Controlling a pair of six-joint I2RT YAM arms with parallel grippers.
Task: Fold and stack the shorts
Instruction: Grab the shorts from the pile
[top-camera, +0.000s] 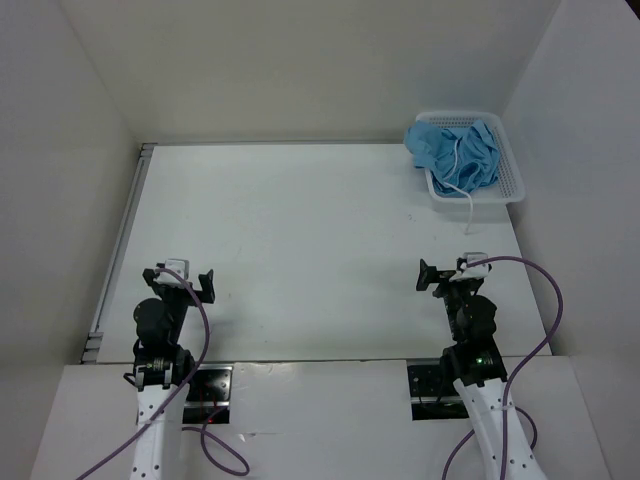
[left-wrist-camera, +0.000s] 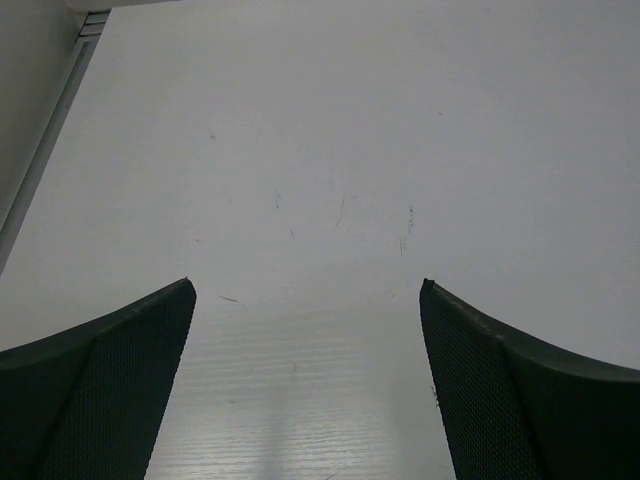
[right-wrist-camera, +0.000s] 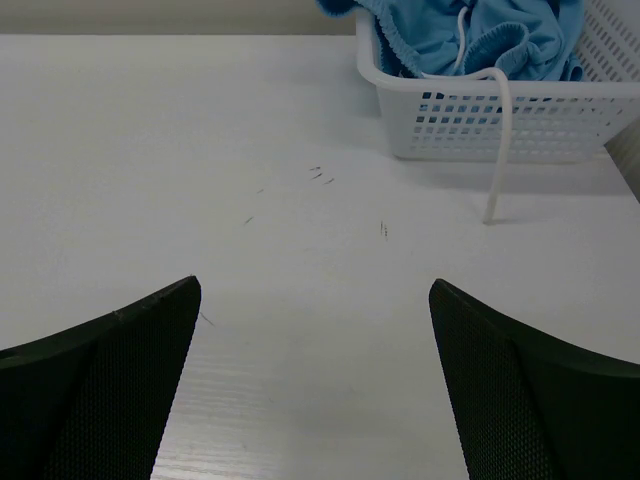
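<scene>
The light blue shorts (top-camera: 455, 150) lie crumpled in a white lattice basket (top-camera: 513, 180) at the far right of the table. A white drawstring (top-camera: 467, 205) hangs over the basket's front edge onto the table. In the right wrist view the shorts (right-wrist-camera: 470, 30) and the basket (right-wrist-camera: 500, 120) show at the top right. My left gripper (top-camera: 181, 278) is open and empty at the near left; in its wrist view (left-wrist-camera: 307, 290) only bare table lies between the fingers. My right gripper (top-camera: 452, 272) is open and empty at the near right, well short of the basket (right-wrist-camera: 313, 285).
White walls enclose the table on the left, back and right. A metal rail (top-camera: 118, 250) runs along the table's left edge. The table surface (top-camera: 300, 240) between the arms and the basket is bare white.
</scene>
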